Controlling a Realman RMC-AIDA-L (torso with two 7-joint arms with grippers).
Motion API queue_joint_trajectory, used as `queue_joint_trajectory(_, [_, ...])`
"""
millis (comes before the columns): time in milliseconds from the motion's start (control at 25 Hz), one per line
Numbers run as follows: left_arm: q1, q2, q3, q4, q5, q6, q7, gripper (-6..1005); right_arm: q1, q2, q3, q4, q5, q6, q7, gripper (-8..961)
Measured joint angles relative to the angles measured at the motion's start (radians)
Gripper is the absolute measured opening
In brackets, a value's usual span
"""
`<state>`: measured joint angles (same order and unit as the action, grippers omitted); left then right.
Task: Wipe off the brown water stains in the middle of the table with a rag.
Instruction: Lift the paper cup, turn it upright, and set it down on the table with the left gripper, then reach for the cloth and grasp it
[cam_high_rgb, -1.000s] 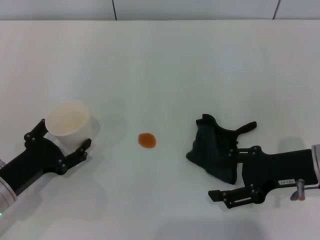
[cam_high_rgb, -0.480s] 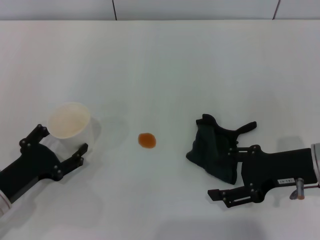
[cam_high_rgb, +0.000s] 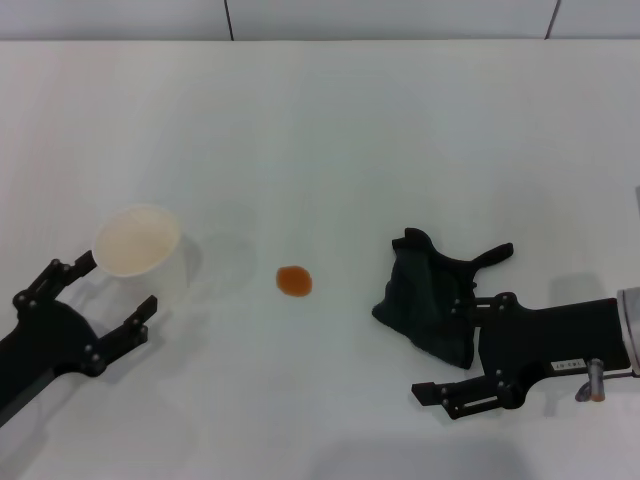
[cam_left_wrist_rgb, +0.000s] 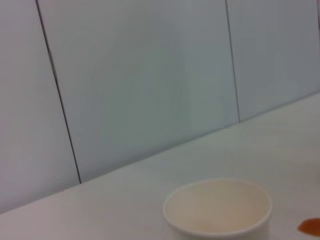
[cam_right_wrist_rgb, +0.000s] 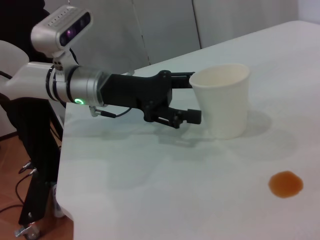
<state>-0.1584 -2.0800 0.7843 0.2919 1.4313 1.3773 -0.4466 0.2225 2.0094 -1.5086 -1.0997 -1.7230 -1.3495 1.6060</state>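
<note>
The orange-brown stain (cam_high_rgb: 294, 281) lies mid-table on the white table (cam_high_rgb: 320, 130); it also shows in the right wrist view (cam_right_wrist_rgb: 285, 183) and the left wrist view (cam_left_wrist_rgb: 311, 226). The black rag (cam_high_rgb: 423, 292) lies crumpled to the right of the stain. My right gripper (cam_high_rgb: 437, 347) is open, with one finger over the rag's near part and the other finger on the table beside it. My left gripper (cam_high_rgb: 118, 283) is open and empty at the near left, just short of the white cup (cam_high_rgb: 140, 245). The left gripper also shows in the right wrist view (cam_right_wrist_rgb: 192, 99).
The white paper cup (cam_right_wrist_rgb: 222, 100) stands upright left of the stain, and also shows in the left wrist view (cam_left_wrist_rgb: 217, 207). A grey panelled wall runs behind the table's far edge. The left arm's body (cam_right_wrist_rgb: 75, 85) reaches in from beyond the table's left edge.
My left gripper has drawn back from the cup toward the near left, and the cup stays standing. The right gripper and the rag have hardly moved.
</note>
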Motion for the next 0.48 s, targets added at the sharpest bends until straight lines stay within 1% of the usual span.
queue_joint_trajectory(200, [0.052,0.001,0.003,0.056,0.014,0.086,-0.059,881,0.0,0.0,-0.007,0.001,0.008,0.003,-0.001,842])
queue_joint_trajectory(360, [0.106,-0.003,0.003,0.116,0.012,0.171,-0.091,880,0.0,0.0,-0.009,0.005,0.011,0.004,-0.005,842])
queue_joint_trajectory(480, [0.118,0.0,-0.003,0.147,0.009,0.211,-0.128,880,0.0,0.0,-0.01,0.004,0.013,0.006,-0.005,841])
